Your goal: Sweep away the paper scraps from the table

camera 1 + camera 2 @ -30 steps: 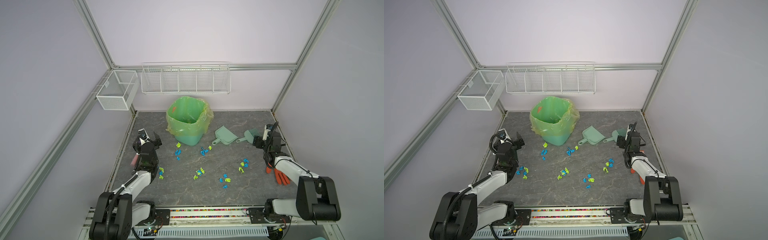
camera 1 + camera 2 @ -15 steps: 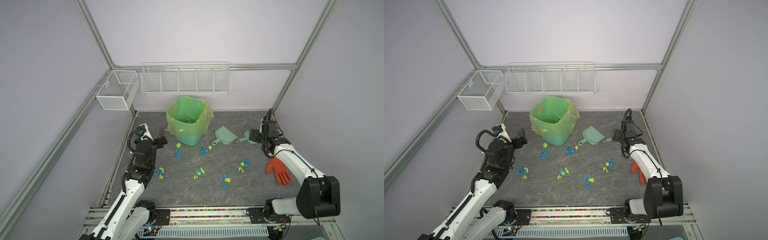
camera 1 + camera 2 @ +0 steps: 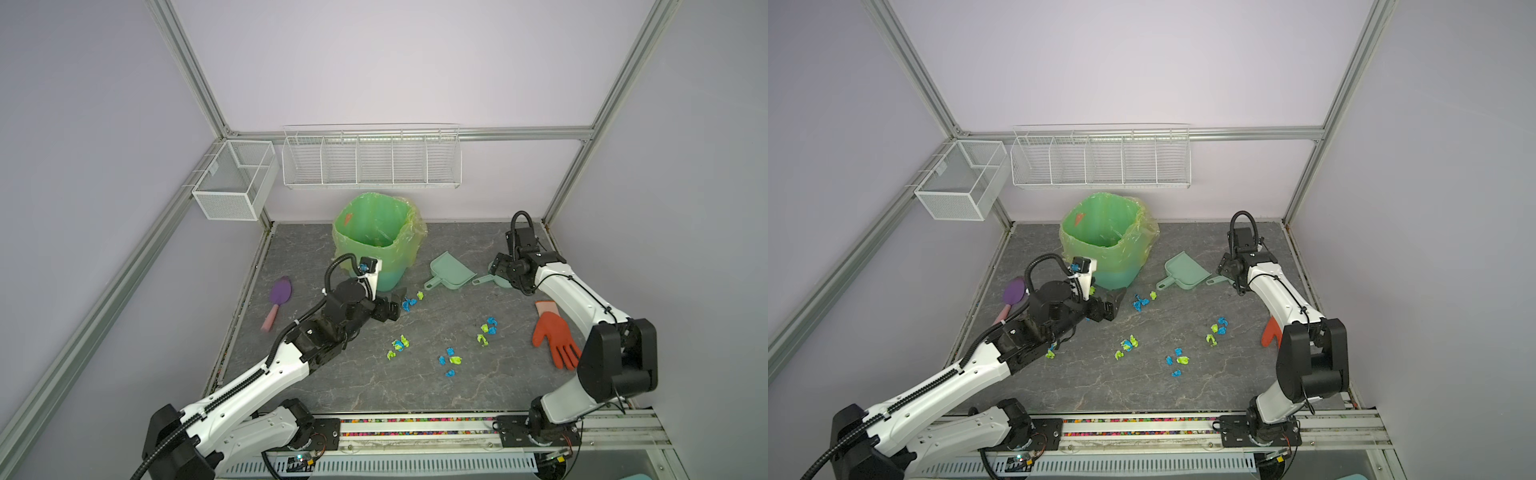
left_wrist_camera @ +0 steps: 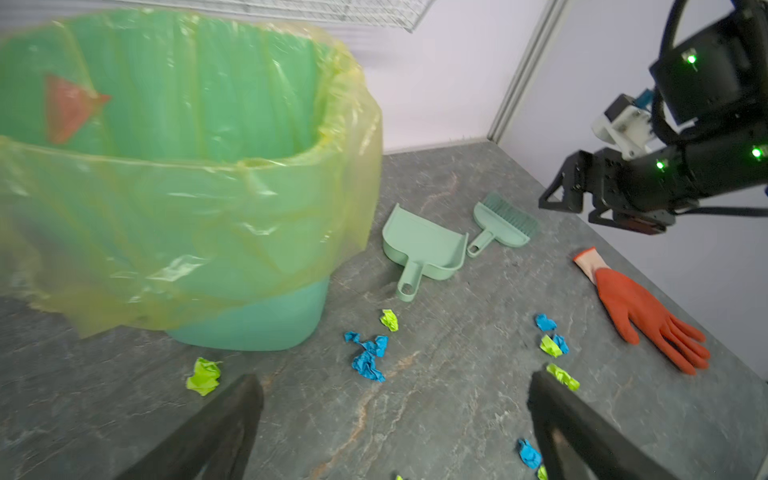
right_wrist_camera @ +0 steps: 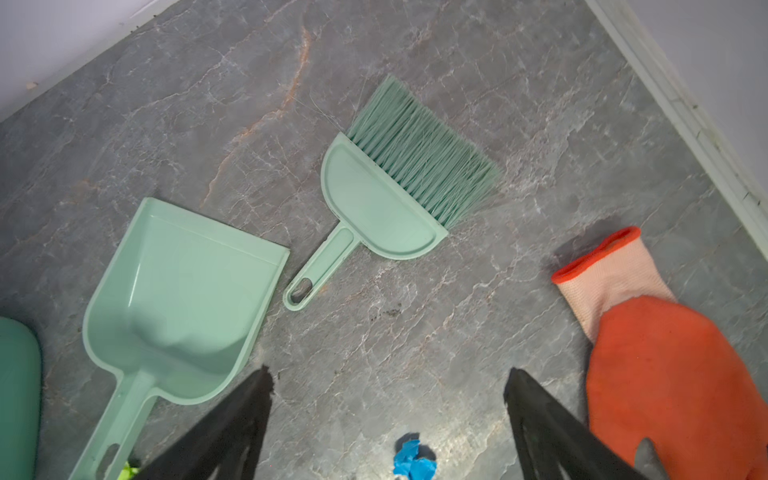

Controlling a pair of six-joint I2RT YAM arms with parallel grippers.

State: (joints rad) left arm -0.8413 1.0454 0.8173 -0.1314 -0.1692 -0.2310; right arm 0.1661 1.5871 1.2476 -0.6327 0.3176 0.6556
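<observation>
Blue and lime paper scraps (image 3: 400, 344) (image 3: 1127, 344) lie scattered over the dark marbled table (image 3: 374, 386) in both top views. My left gripper (image 3: 395, 306) (image 3: 1113, 305) hovers open in front of the bin, with blue scraps (image 4: 368, 359) just beyond its fingertips (image 4: 249, 386). Nothing is between them. My right gripper (image 3: 498, 270) (image 3: 1225, 270) (image 5: 388, 372) stands open above the mint brush (image 5: 382, 208), which lies flat beside the mint dustpan (image 5: 183, 299) (image 3: 453, 272). A single blue scrap (image 5: 413, 459) lies below the right gripper.
A green bin with a yellow-green liner (image 3: 376, 245) stands at the back centre. An orange glove (image 3: 555, 336) lies at the right edge. A purple scoop with a pink handle (image 3: 279, 295) lies at the left. Wire baskets (image 3: 370, 160) hang on the back wall.
My left arm has swung rightward from the left edge to the front of the bin, uncovering the purple scoop. My right arm has shifted slightly leftward and now reaches over the brush.
</observation>
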